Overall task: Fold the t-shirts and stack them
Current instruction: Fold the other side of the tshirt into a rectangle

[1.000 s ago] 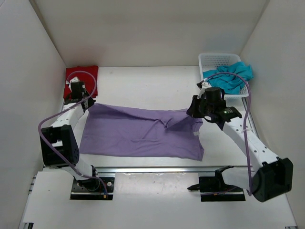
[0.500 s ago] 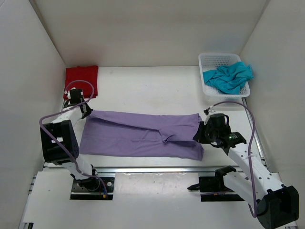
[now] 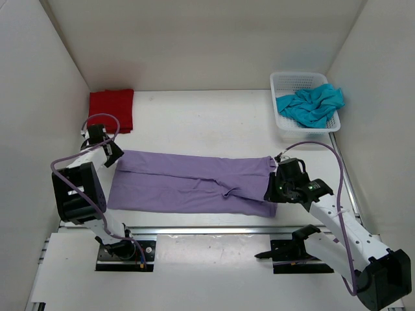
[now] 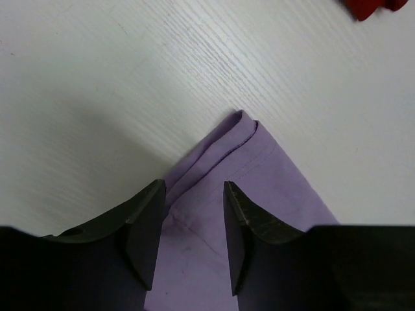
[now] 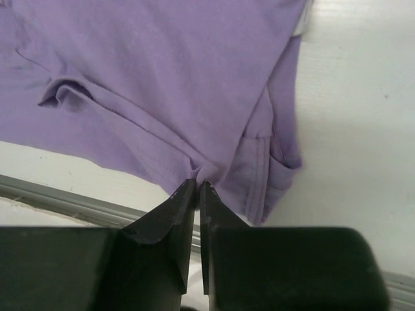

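- The lavender t-shirt (image 3: 194,181) lies on the table (image 3: 194,123) as a long band running left to right, folded over on itself, with a few creases and a small pucker near its middle.
- My left hand (image 3: 109,154) sits at the shirt's far-left corner. In the left wrist view the left hand (image 4: 193,188) is released: its two fingers stand apart, and the doubled corner of the lavender t-shirt (image 4: 259,220) lies flat on the table between and just beyond them, with neither finger clamping it.
- My right hand (image 3: 272,188) is at the shirt's right end, near its front edge. In the right wrist view the right hand (image 5: 198,184) is clenched, with only a thin slit between the fingertips. The cloth of the lavender t-shirt (image 5: 162,78) gathers into a pinch right at the tips, so I read it as grasping the shirt's edge.
- Just right of that pinch, the sleeve is bunched and tucked against the body of the shirt.
- The red t-shirt (image 3: 111,109) lies folded flat beyond the lavender shirt's left end, apart from it and against the back-left corner of the table. A scrap of it (image 4: 369,8) shows at the top of the left wrist view.
- The teal t-shirt (image 3: 310,107) is crumpled in the white mesh basket (image 3: 292,80), well beyond the lavender shirt's right end, and spills over the basket's right rim.
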